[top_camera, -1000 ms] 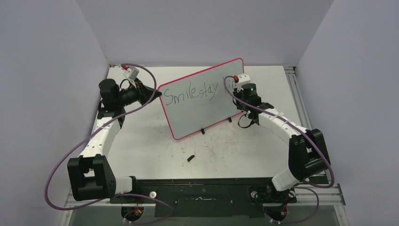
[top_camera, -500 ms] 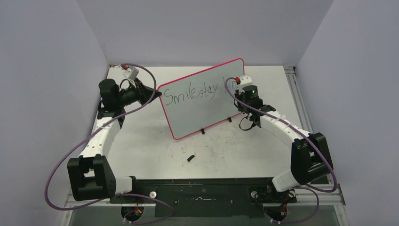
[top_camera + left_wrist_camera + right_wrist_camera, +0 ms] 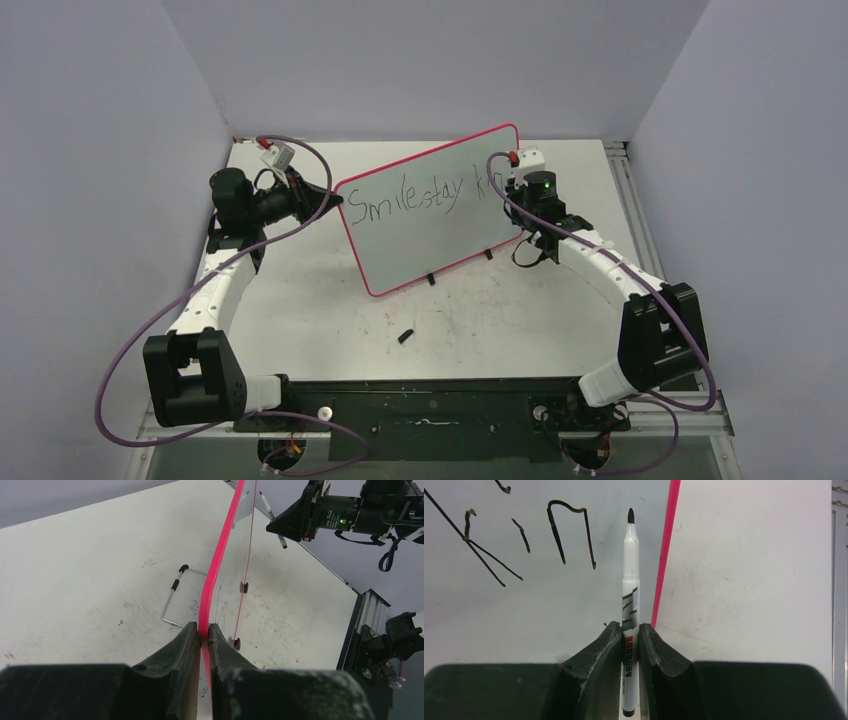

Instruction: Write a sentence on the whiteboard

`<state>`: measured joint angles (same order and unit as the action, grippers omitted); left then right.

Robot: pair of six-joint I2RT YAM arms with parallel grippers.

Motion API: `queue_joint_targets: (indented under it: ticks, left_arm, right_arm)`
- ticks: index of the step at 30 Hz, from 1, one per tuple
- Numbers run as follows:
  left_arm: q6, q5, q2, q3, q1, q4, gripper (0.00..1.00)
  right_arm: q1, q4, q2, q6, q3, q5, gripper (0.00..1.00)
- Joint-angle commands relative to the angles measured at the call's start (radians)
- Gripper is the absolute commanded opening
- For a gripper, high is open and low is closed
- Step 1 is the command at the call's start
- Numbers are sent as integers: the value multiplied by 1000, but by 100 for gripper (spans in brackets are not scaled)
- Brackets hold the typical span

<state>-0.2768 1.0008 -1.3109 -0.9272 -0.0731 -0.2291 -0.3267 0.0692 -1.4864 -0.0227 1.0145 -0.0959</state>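
Right gripper (image 3: 629, 632), clamped on black marker (image 3: 631, 575), had shifted right along whiteboard (image 3: 415, 245) in the last second; "kin" now followed "Smile stay". Tip sat near right rim, so little room seemed left. Left gripper (image 3: 202, 632) pinched board's left edge; board stood propped mid-desk (image 3: 320, 310), far side.

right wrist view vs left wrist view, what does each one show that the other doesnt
Only the right wrist view: the written strokes legible on the whiteboard face, beside the marker tip. Only the left wrist view: the left gripper shut on the pink rim, the board edge-on, its wire stand and black feet. Both: whiteboard, pink rim, tabletop, and the marker held in the right gripper.
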Motion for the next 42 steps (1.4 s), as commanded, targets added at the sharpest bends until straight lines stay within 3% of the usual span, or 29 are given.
queue_joint_targets:
  ticks: [1, 22, 42]
  left_arm:
    - [14, 5, 26, -5, -8, -47, 0]
    - [14, 5, 28, -6, -14, -47, 0]
    - [7, 7, 25, -6, -15, -55, 0]
  right_arm:
    - [6, -24, -32, 13, 58, 18, 5]
    - [-4, -25, -44, 43, 46, 59, 5]
    - [-18, -28, -39, 11, -24, -24, 5]
